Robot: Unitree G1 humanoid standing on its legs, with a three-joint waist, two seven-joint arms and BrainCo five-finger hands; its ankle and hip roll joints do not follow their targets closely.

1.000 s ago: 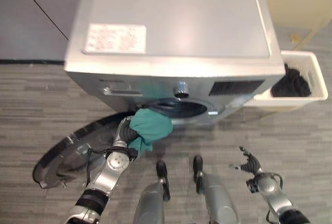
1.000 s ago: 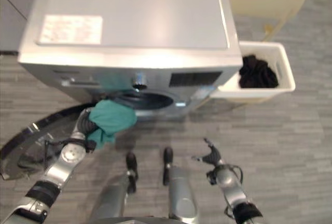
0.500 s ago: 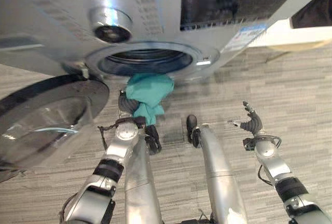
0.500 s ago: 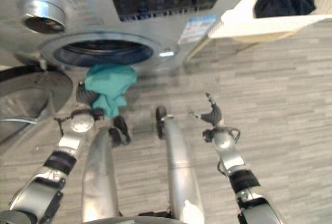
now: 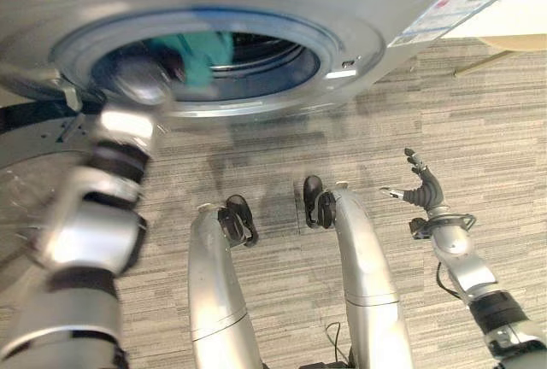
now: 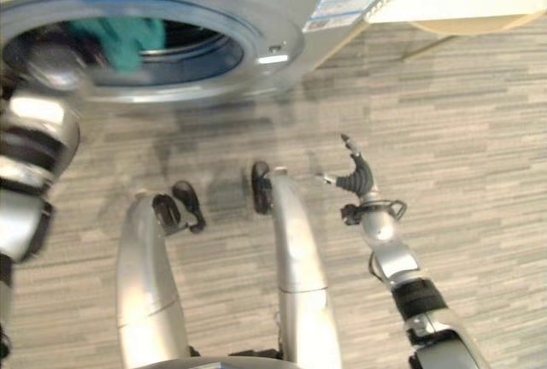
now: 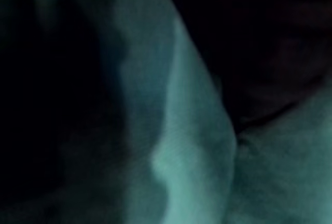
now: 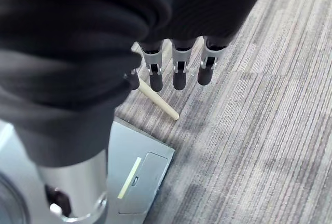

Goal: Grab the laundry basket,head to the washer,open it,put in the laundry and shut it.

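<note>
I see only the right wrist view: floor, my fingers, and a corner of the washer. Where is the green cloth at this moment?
Observer: The green cloth is inside the round opening of the washer, seen through the door ring in the left eye view.
Operator: Does the left hand hold it?
Observer: I cannot tell. The left arm reaches into the opening and its fingers are hidden; the left wrist view shows green cloth very close, in the dark.
Operator: And my right hand, is it near the washer?
Observer: No. The right hand hangs over the grey floor, apart from the washer, fingers relaxed and holding nothing.
</note>
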